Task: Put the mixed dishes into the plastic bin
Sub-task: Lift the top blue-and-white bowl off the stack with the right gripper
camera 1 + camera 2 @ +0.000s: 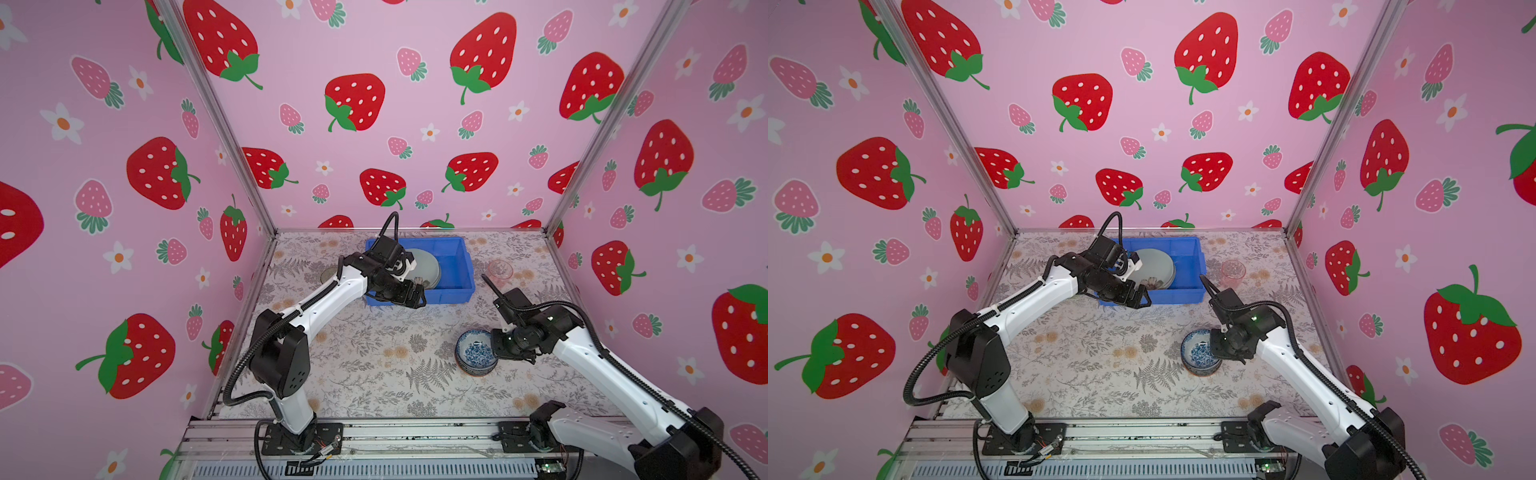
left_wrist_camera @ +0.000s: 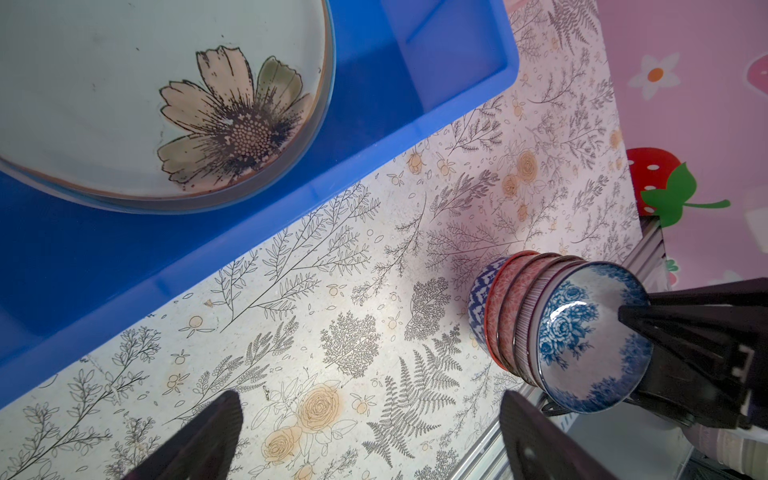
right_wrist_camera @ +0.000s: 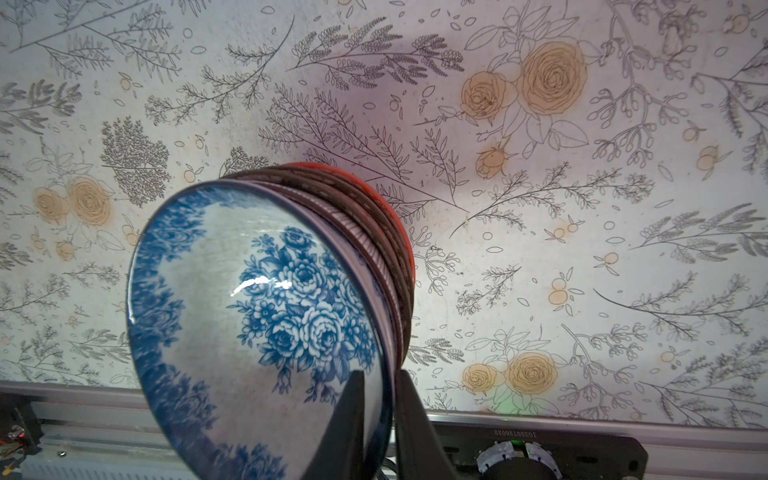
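The blue plastic bin stands at the back of the table. A pale green plate with a flower lies inside it. My left gripper hangs open and empty over the bin's front edge. A stack of small patterned bowls sits front right, with a blue-white bowl on top. My right gripper is shut on that top bowl's rim, one finger inside and one outside.
A pink-tinted glass tumbler stands right of the bin. A greyish round thing shows left of the bin, mostly hidden by my left arm. Pink strawberry walls close in three sides. A metal rail runs along the front.
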{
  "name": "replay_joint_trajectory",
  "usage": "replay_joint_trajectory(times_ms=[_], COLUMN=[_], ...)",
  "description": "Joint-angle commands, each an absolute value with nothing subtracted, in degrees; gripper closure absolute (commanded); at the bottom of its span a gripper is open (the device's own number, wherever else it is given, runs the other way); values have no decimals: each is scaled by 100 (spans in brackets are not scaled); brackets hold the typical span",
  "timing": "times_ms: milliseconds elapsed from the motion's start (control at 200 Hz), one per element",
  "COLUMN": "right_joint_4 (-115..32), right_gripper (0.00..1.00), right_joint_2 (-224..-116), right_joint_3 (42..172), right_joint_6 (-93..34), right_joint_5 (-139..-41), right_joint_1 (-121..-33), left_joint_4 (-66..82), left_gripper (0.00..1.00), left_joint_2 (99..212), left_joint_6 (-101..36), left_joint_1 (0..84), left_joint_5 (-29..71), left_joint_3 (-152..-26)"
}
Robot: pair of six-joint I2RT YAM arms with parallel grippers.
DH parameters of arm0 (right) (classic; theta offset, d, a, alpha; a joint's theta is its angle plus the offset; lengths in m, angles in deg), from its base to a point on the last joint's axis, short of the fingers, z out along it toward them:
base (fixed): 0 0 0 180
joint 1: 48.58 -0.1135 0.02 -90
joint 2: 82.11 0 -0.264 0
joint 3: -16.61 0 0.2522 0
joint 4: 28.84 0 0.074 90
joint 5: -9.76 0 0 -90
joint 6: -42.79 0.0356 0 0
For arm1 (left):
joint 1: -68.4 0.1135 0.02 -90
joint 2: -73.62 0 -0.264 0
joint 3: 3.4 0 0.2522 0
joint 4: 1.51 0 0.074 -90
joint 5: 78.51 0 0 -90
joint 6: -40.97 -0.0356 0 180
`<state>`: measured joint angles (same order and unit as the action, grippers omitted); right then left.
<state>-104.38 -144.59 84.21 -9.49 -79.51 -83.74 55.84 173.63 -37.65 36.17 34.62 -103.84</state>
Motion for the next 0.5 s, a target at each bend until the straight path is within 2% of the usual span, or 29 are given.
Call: replay_joint_trajectory(times_ms=[0, 495], right_joint_4=[-10588, -10555], right_gripper=[85, 94], right_joint_2=[-14478, -14424], right_joint_3=[8583, 8828], right_joint_6=[-924, -915], right_joint_5=[-7839, -7876], right_joint_1=[-8417, -8424], left_joint_4=[5708, 5646], left_gripper=[1, 1], left_joint_2=[17364, 17314], left_joint_6=[-3804, -3703], left_joint_1=[3641, 3771], left_joint_5=[3566, 3842], left_joint_3=[-10564, -10573])
